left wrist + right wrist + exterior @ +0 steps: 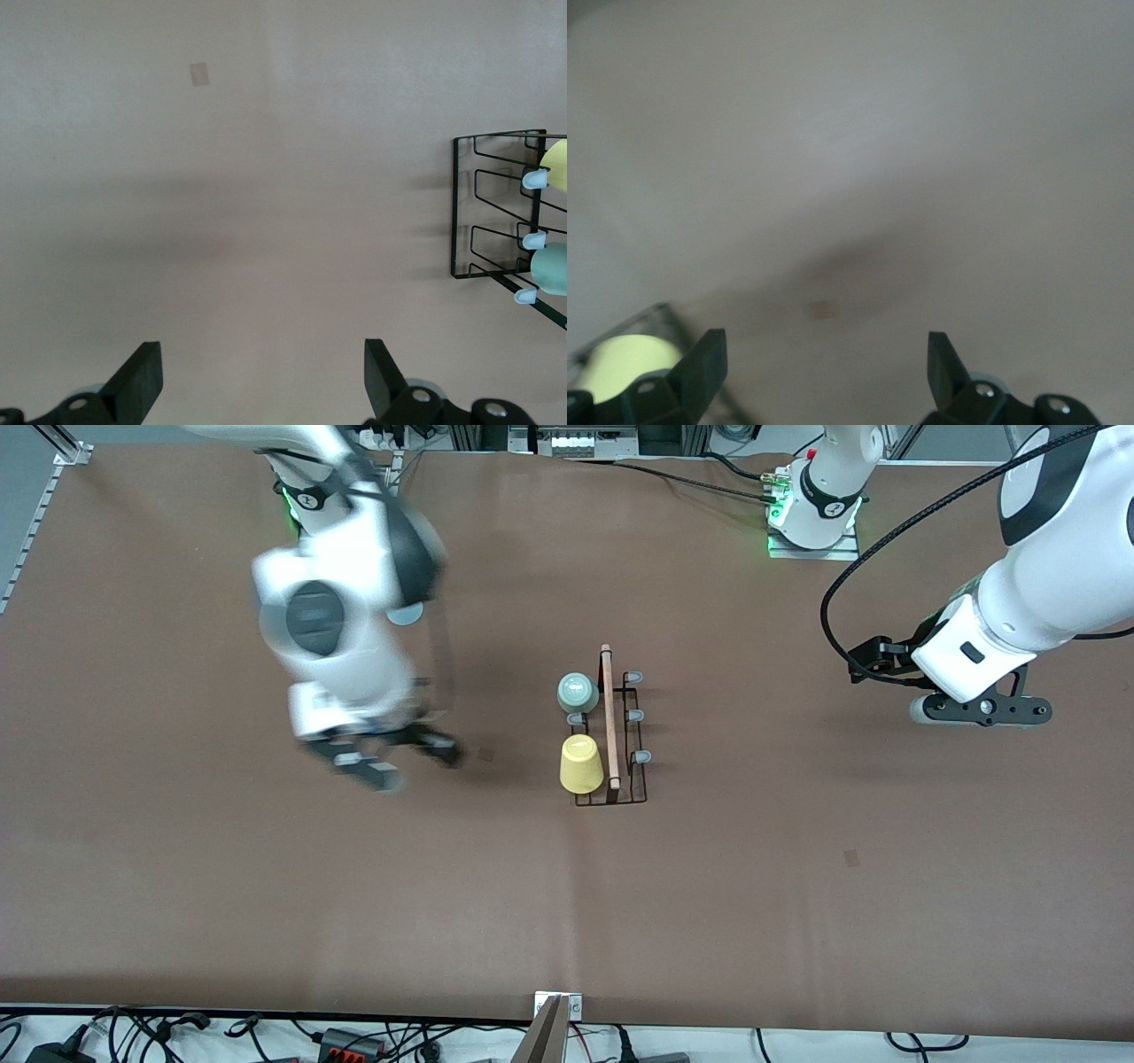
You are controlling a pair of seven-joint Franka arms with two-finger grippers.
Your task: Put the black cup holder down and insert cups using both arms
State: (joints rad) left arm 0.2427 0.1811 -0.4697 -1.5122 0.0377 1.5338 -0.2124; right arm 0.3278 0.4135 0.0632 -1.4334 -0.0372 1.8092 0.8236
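Now: yellow cup [580, 764], mint cup [576, 691] on holder [620, 779]; both tools open.

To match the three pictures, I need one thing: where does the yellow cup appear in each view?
Front view: yellow cup hangs on the black cup holder, mid-table.
Left wrist view: at the right edge, on the holder.
Right wrist view: blurred, bottom-left corner.
Shared landmark: the black cup holder's wire frame.

My front camera sits high, facing the arm bases, taking in the whole worktop [266, 886]. Each wrist camera looks down close past its own pincer. All three share the black cup holder [633, 766] [465, 208] [651, 316].
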